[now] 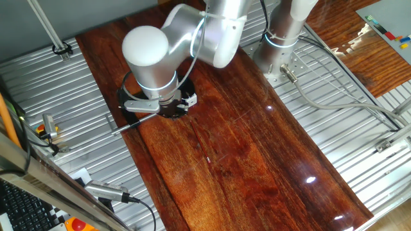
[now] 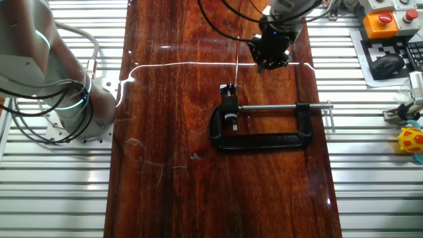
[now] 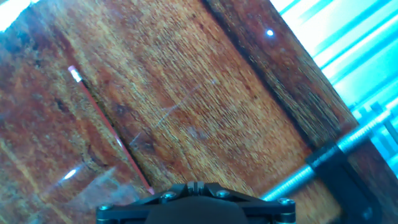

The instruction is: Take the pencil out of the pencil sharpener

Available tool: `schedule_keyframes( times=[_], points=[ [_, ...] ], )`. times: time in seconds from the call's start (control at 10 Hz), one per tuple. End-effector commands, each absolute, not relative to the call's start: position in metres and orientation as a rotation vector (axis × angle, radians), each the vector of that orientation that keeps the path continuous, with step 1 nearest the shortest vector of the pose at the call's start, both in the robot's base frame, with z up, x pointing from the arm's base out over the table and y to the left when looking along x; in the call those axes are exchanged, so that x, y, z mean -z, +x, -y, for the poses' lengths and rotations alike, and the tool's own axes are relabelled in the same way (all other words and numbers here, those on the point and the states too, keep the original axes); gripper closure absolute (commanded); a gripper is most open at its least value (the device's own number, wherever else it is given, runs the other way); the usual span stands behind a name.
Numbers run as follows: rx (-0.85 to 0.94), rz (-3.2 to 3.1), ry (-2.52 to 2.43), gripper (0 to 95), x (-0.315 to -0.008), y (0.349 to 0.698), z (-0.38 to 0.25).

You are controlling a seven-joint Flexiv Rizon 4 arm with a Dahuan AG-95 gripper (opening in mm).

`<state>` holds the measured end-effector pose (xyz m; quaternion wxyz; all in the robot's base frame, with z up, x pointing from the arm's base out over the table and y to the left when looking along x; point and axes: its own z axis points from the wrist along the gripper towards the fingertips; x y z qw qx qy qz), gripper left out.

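In the other fixed view a thin pencil (image 2: 236,61) stands out of a small pencil sharpener (image 2: 229,90), which is held in a black C-clamp (image 2: 264,140) on the wooden board. My gripper (image 2: 269,61) hovers right of the pencil's far end, apart from it. In the hand view the red pencil (image 3: 112,130) lies diagonally at the left, its pale end up left. The clamp's screw bar (image 3: 348,146) is at the lower right. Only the gripper's (image 3: 194,186) base shows at the bottom edge, its two finger pieces together and nothing between them. In one fixed view the arm hides the sharpener.
The wooden board (image 2: 165,132) lies on a slatted metal table. The arm's base (image 2: 69,106) stands at the left. An orange stop button (image 2: 382,20), a mouse (image 2: 388,65) and a yellow toy (image 2: 411,140) sit at the right. The clamp handle (image 1: 128,127) juts over the board's edge.
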<state>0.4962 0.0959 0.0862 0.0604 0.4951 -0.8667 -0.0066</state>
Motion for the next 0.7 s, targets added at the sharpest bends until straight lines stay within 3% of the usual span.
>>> schedule_keyframes(
  times=[0.1, 0.7],
  points=[
    [0.003, 2.686, 1.389, 95.0, -0.086, 0.496, -0.097],
    [0.017, 2.638, 1.484, 95.0, -0.102, 0.510, -0.047]
  ],
)
